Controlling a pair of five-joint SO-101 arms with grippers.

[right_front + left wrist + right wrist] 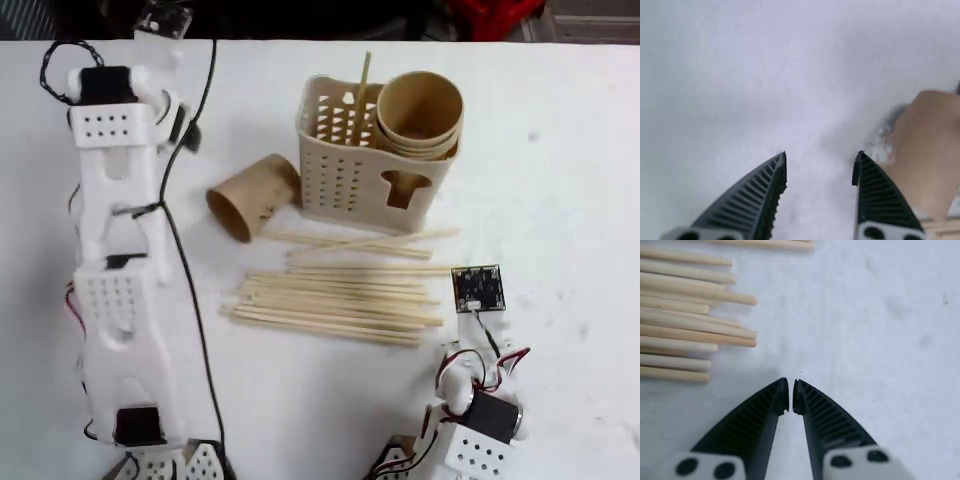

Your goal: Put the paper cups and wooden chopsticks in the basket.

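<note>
- left gripper: jaws spread wide, nothing between them, white table underneath. A blurred brown paper cup sits just beside one finger (can't tell if it touches).
- right gripper: jaws nearly together with only a sliver of gap, holding nothing. It points at bare table near the cut ends of the chopstick pile.
- basket: upright at table centre-back. It holds the stacked paper cups, mouths up, at one end, and a single chopstick standing up in the other part.
- loose cup: on its side on the table, against the basket's side wall toward the left arm.
- the pile: flat on the table in front of the basket, roughly parallel, with a few strays lying closer to the basket's foot.
- right arm: at the near edge, beside the pile's end.
</note>
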